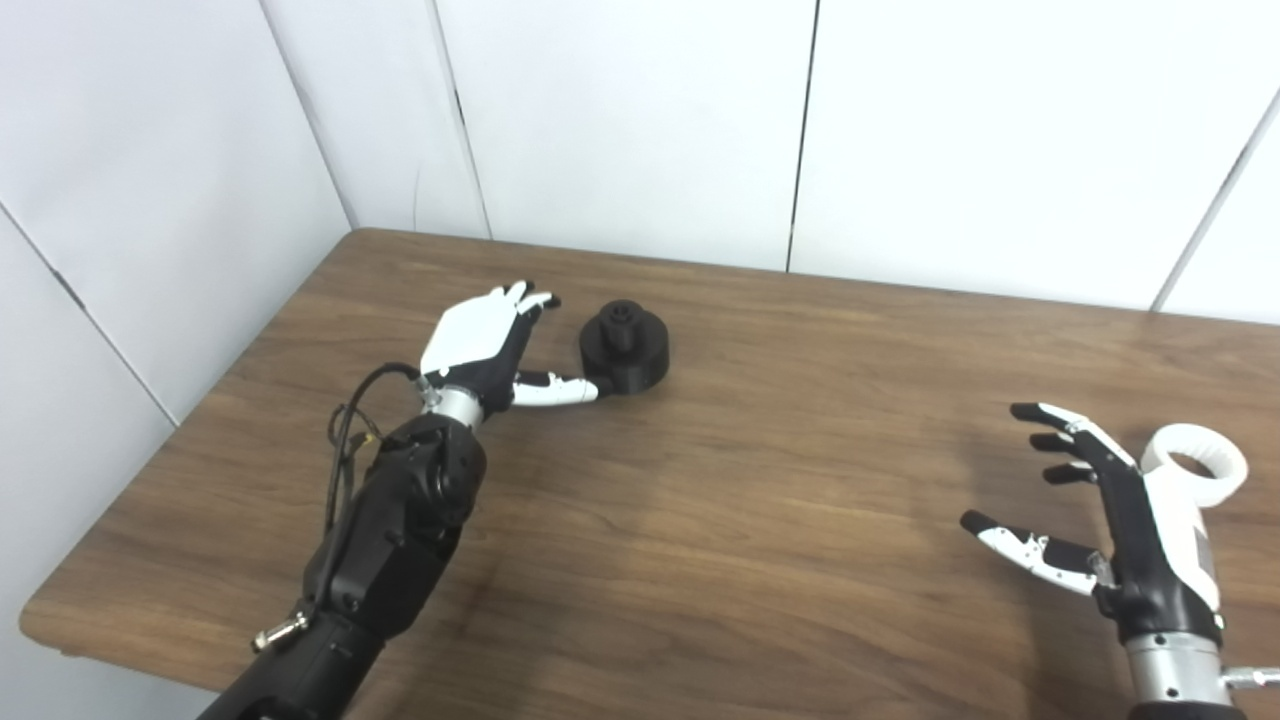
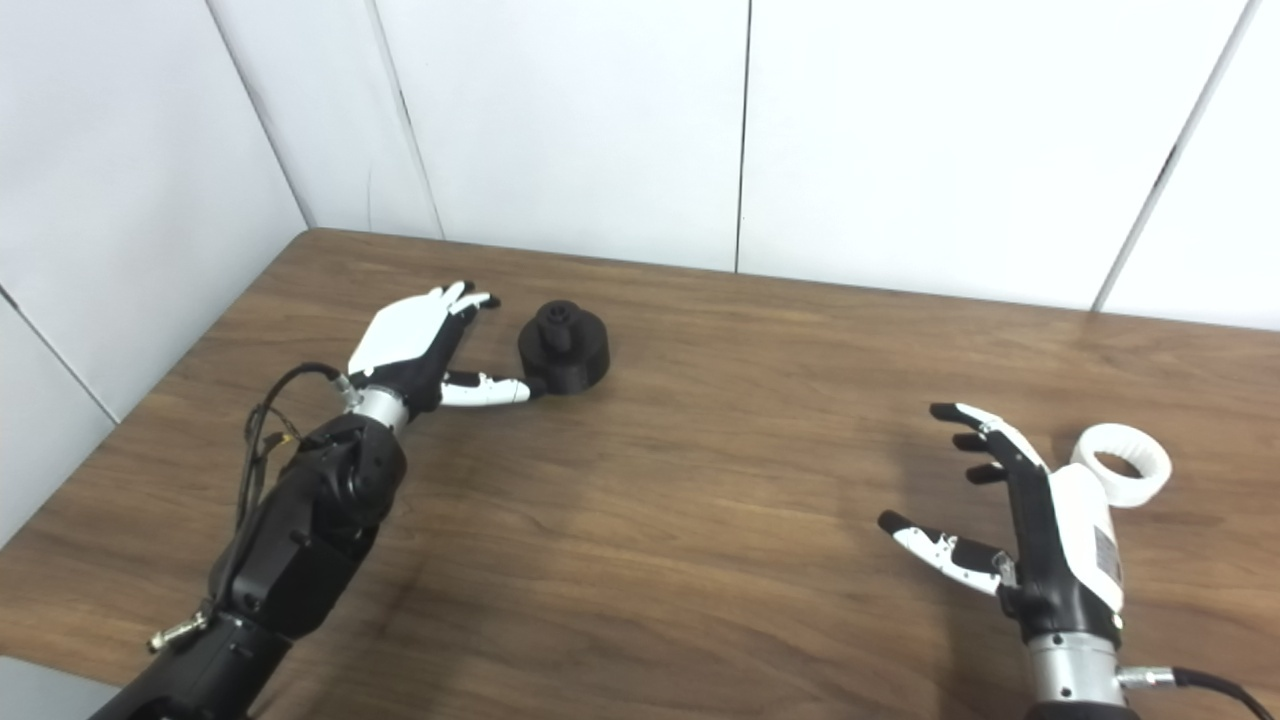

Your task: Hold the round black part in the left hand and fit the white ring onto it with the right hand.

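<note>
Two hands, the left spread wide, the right part open, both empty. The left hand (image 1: 487,345) sits beside the black part (image 1: 626,346), thumb tip at its base; the part stands on the table (image 1: 760,500), hub pointing up. The ring (image 1: 1196,466) lies flat, hole upward, just behind the right hand (image 1: 1120,525).

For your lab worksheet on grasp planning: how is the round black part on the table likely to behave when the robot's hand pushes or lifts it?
The black part sits flat on a wide base, so it will probably slide, not tip or roll. It looks solid and rigid, unlikely to flex. Its matte surface suggests fair grip for the open left hand, whose thumb is at its side.
</note>
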